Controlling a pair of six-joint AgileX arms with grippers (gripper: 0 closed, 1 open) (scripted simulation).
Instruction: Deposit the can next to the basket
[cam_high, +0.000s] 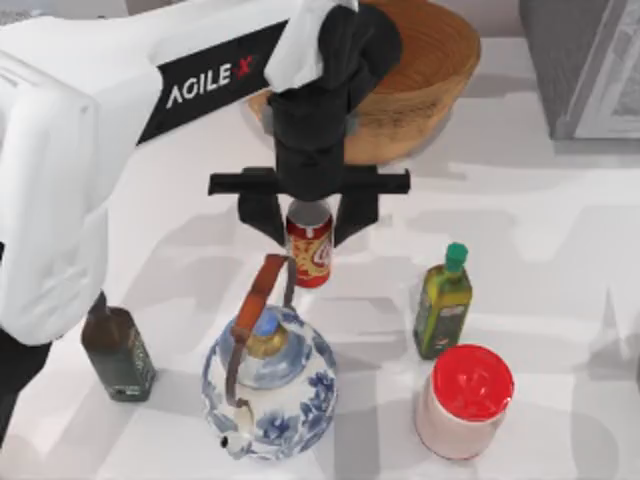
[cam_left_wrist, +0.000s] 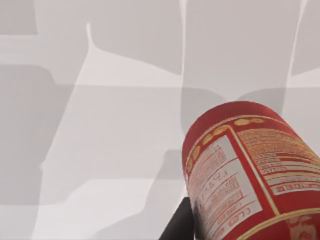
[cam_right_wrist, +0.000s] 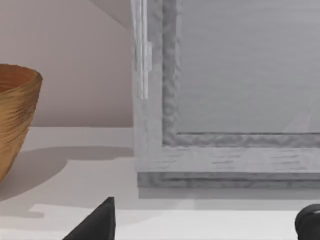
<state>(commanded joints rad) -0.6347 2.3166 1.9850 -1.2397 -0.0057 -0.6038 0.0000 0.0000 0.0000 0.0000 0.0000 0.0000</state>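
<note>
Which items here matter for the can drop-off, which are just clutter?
Job:
- can, between the fingers of the left end effector
- basket, behind it at the table's far edge

Clutter:
- blue-and-white teapot
- dark bottle
- green-capped oil bottle
- white jar with red lid
- grey frame, top view's right

We've got a pale white tabletop (cam_high: 520, 230) crossed by soft grey shadows, a grey framed cabinet (cam_right_wrist: 225, 100) at its far right corner, plain pinkish wall (cam_right_wrist: 75, 50) behind.
</note>
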